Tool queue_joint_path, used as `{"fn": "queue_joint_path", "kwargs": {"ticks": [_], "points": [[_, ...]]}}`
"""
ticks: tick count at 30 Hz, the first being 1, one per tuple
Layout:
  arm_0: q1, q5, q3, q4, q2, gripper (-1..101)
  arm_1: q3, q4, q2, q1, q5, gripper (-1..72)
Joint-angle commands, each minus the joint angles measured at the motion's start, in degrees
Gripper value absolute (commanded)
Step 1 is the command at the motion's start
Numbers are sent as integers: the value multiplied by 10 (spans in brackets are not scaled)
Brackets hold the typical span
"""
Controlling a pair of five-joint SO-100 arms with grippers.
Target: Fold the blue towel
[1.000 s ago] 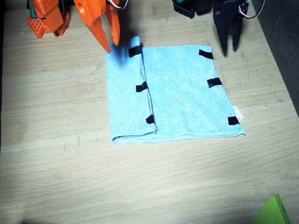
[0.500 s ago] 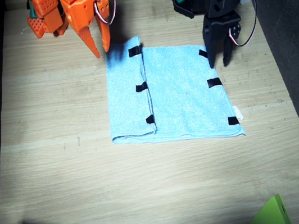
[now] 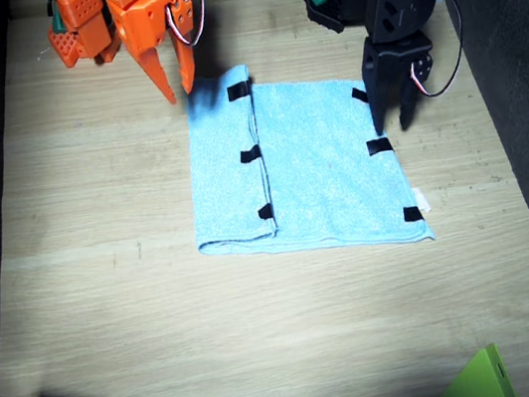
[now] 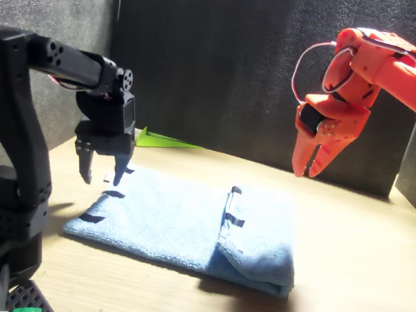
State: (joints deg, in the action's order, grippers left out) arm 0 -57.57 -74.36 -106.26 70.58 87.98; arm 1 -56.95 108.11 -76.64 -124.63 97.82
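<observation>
Down a bit more comes the left gripper (image 3: 392, 124), jaws apart; it should pinch the blue towel (image 3: 320, 165) at its edge.

The wooden table (image 3: 107, 284) is unevenly lit in the fixed view; dark surroundings are underexposed. In the front view, strong glare is seen on the right arm (image 4: 388, 66), and a dark shadow is cast beside the blue towel (image 4: 181, 223).

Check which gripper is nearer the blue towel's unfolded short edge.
Left. The left gripper hovers open right at that edge of the blue towel; the right gripper hangs beyond the opposite folded side's corner.
</observation>
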Motion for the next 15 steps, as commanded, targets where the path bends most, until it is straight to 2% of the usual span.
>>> {"fn": "queue_joint_path", "kwargs": {"ticks": [1,5,15], "points": [[-3,-6,20,11,3,260,-61,-53,-78,29,30,146],[2,-6,24,5,-8,257,-182,-118,-154,47,28,148],[23,29,11,13,-26,240,-282,-149,-218,53,32,150]]}}
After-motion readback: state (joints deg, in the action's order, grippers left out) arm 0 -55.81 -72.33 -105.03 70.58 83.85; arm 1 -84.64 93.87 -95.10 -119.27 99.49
